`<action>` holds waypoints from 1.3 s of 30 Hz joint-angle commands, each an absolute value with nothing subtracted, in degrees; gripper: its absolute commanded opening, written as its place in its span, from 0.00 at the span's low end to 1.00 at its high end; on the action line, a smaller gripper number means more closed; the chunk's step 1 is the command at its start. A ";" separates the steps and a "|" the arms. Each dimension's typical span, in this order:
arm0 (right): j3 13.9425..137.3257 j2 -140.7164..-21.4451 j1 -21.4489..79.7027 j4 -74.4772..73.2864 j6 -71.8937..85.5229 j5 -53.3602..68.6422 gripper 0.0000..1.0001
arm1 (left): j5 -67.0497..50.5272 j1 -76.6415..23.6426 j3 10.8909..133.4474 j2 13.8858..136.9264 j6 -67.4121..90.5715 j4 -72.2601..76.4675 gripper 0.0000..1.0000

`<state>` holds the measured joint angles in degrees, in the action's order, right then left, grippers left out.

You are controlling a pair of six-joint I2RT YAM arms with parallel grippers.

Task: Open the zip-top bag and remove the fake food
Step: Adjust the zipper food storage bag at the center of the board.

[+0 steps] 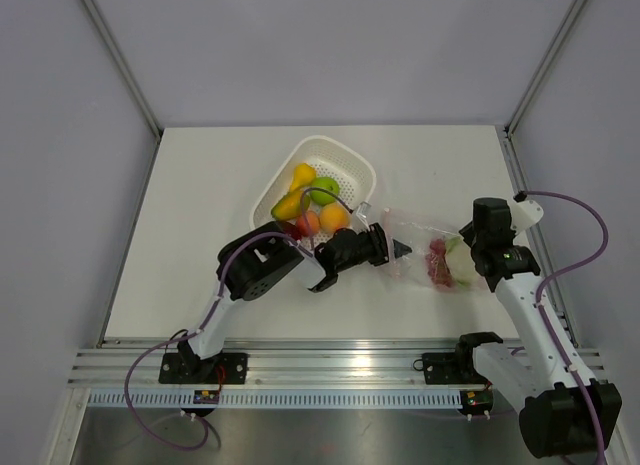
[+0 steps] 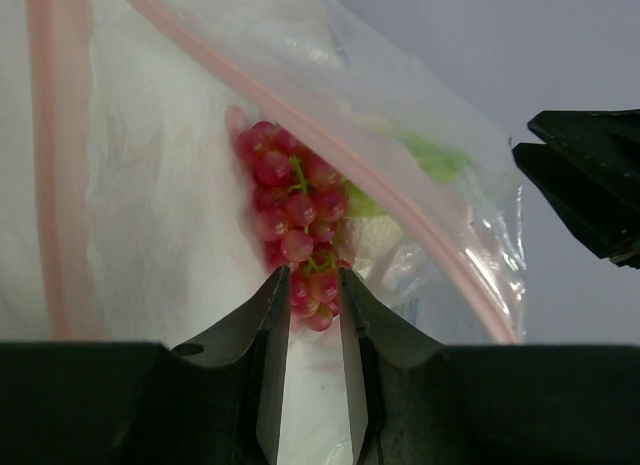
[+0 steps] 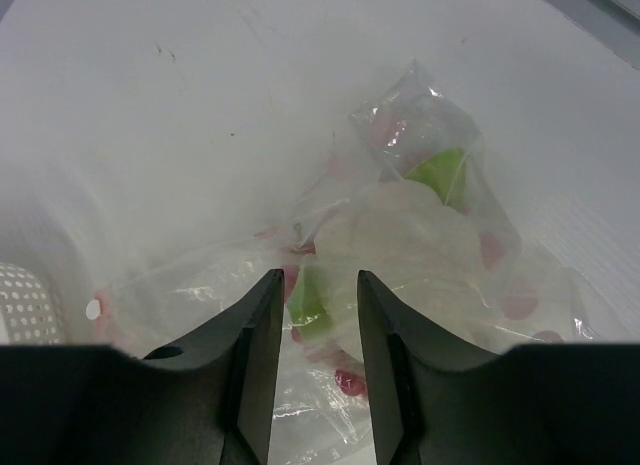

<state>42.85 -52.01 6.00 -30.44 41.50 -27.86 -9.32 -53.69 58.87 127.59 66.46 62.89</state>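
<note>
At the bag's mouth, entries running outward from the claw:

1. Left gripper [image 2: 312, 290]. I am holding it level, pointing toward the right arm. Its jaws are standing a narrow gap apart and clamping nothing I can see.
2. Grape bunch [image 2: 295, 210], dark red. It is lying inside the zip-top bag [image 1: 408, 233], just beyond the tips, with its lower end showing through the gap. The top view is showing the tips short of it, not touching.
3. Zip strip [image 2: 380, 190], pinkish. It is running diagonally past the bunch, with the opposite strip [image 2: 60, 135] standing well apart on the left, so the mouth is gaping.
4. Leafy piece [image 3: 400, 245], pale, and a green piece [image 3: 440, 170]. Both are lying deeper in the bag, behind the grapes.
5. Right gripper [image 3: 315, 285]. It is hovering over the bag's closed end with its jaws apart. I cannot tell whether it is touching the film.
6. White basket [image 1: 345, 157]. It is sitting on the table [image 1: 200, 235] near the left forearm and holding yellow, green and orange pieces of the fake food [image 1: 322, 193].

Handling note, my judgement: I am reaching in for the grapes. I am planning to keep the fingers centred between the two strips. The bunch looks broader than the present gap, so I am planning to widen the jaws before contact. I am aiming for its thick middle, not a single berry. The withdrawal should be straight back along the entry line. Catching film along with the grapes is the main risk. Pinning the closed end with the right claw would stop the bag from sliding.
</note>
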 commanded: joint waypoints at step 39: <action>44.56 -49.92 4.84 -30.58 41.84 -27.51 0.43 | 4.65 -60.73 56.25 123.04 63.72 56.08 0.27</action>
<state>42.85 -50.22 5.50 -30.76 41.74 -27.35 0.51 -60.47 54.28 121.75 62.54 52.34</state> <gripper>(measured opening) 0.426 0.277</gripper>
